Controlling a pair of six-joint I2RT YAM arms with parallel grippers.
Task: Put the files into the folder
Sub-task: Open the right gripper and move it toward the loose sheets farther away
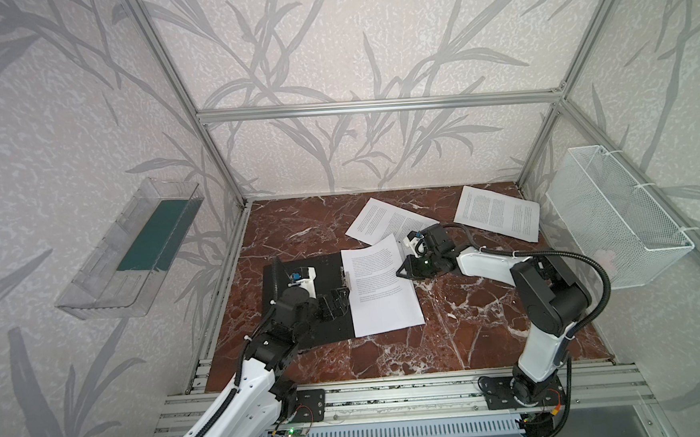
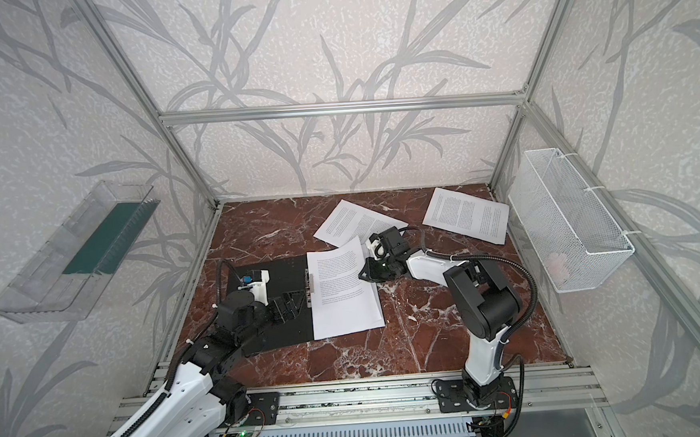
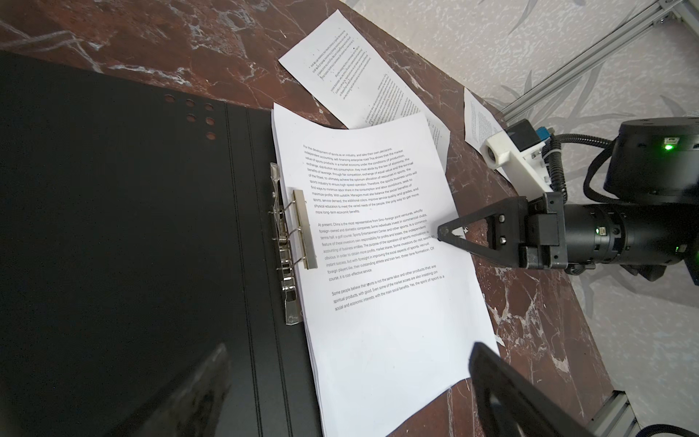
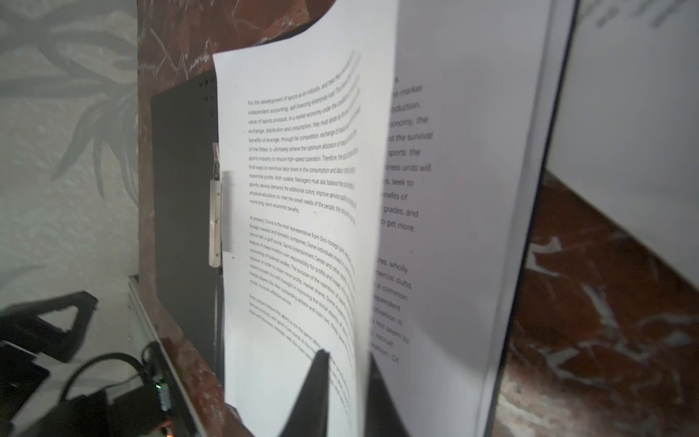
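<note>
R gripper [image 3: 440,234] is working the filing step: its fingertips are straddling the near edge of the top sheet [image 3: 378,302], which is lying on the open folder [image 3: 113,227] over at least one more sheet. The sheet's far edge is reaching the metal clip bar [image 3: 304,229] straight ahead of the gripper. In the right wrist view the jaws are standing a little apart w/ the curled paper edge running between them, so they look parted rather than pinching (a light touch can't be ruled out). L gripper [image 1: 339,302] is hovering spread wide over the folder's black inside, across the clip bar from the R one; it's touching nothing. Two more files are lying on the table [image 1: 390,358]: the second sheet [image 1: 386,221] just beside the R gripper, one corner under the top sheet, and the third sheet [image 1: 496,212] well apart behind its wrist. Next move prob. calls for backing the R gripper clear w/o dragging the paper, then reaching for the second sheet.
</note>
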